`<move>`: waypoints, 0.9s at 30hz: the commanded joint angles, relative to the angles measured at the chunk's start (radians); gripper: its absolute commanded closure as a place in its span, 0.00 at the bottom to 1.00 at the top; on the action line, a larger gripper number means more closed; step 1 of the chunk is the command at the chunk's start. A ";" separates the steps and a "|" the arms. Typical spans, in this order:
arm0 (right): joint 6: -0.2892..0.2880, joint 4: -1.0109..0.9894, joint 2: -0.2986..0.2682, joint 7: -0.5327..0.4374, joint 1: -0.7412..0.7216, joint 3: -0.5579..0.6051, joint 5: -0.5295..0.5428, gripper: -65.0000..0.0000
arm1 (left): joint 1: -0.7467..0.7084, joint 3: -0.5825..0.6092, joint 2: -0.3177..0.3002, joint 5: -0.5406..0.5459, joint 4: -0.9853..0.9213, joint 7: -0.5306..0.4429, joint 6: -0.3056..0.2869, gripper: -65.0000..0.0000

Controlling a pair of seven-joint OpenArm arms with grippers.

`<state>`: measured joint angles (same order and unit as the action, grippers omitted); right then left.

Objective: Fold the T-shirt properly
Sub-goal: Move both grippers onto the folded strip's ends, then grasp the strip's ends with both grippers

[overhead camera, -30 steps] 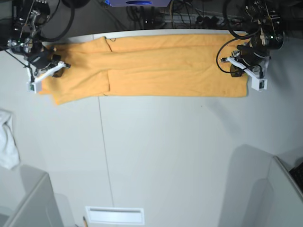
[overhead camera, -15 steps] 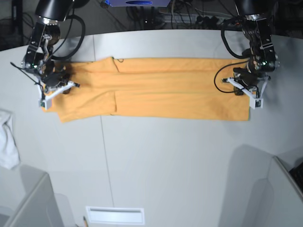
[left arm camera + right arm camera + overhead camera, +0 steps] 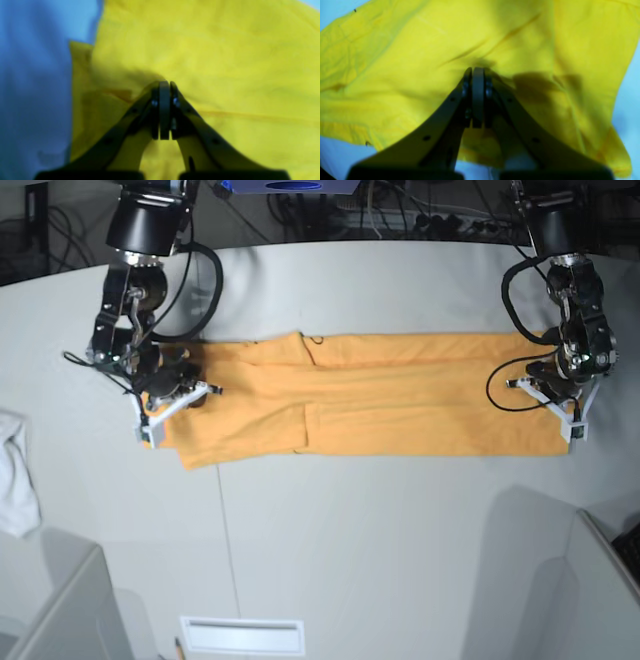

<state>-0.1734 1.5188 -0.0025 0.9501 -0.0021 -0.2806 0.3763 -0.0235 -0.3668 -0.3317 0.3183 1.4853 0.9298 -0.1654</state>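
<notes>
Dragged toward the near side of the pale grey table (image 3: pixel 380 550) since a second ago, the large yellow-orange cotton T-shirt (image 3: pixel 400 395) now lies clear of the table's far edge, folded into a long band running across it, and both arms have come with it. Nearest the camera, a small white cloth (image 3: pixel 15 475) sits crumpled at the table's left edge, well apart from the shirt. Farther back, the right gripper (image 3: pixel 476 75) is pressed shut, jaws together, on the sleeve end of the T-shirt; fabric bunches and darkens at its tip. At the other end, the left gripper (image 3: pixel 163 86) is likewise clamped closed on the hem end, pinching a raised fold. Beyond the table, dark cables (image 3: pixel 400 210) cluster.
</notes>
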 commanded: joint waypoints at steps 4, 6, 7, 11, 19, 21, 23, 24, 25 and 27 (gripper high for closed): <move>-0.010 0.196 -0.004 -0.019 0.021 0.001 0.011 1.00 | 0.009 -0.087 -0.017 0.006 0.162 0.019 -0.013 1.00; -0.010 0.296 -0.004 -0.019 0.050 0.002 0.046 1.00 | -0.002 -0.169 -0.016 0.051 0.229 0.056 -0.081 1.00; -0.010 0.343 -0.004 -0.019 0.069 0.002 0.079 1.00 | -0.023 -0.225 -0.016 0.084 0.249 0.065 -0.125 1.00; -0.010 0.443 -0.014 -0.019 0.115 -0.003 0.174 1.00 | -0.091 -0.456 -0.019 0.167 0.242 0.064 -0.247 1.00; -0.010 0.434 -0.011 -0.018 0.121 0.004 0.184 1.00 | -0.108 -0.579 -0.025 0.169 0.156 0.062 -0.262 0.57; -0.010 0.427 -0.011 -0.018 0.123 0.004 0.184 1.00 | -0.108 -0.578 -0.025 0.169 0.122 0.061 -0.262 0.29; -0.010 0.427 -0.011 -0.018 0.127 0.004 0.184 1.00 | -0.102 -0.575 -0.025 0.170 0.076 0.061 -0.273 0.10; -0.010 0.427 -0.011 -0.018 0.127 0.004 0.184 1.00 | -0.095 -0.575 -0.025 0.170 0.047 0.058 -0.303 0.06; -0.010 0.427 -0.011 -0.018 0.127 0.004 0.184 1.00 | -0.080 -0.575 -0.027 0.170 0.021 0.047 -0.349 0.07; -0.010 0.427 -0.011 -0.013 0.129 0.004 0.184 1.00 | -0.046 -0.575 -0.027 0.161 -0.045 0.030 -0.417 0.11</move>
<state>-0.1802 1.9293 -0.0082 0.9546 0.1368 -0.2752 0.5449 -0.0795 -0.9398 -0.3347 0.4667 1.4212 0.9810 -0.5797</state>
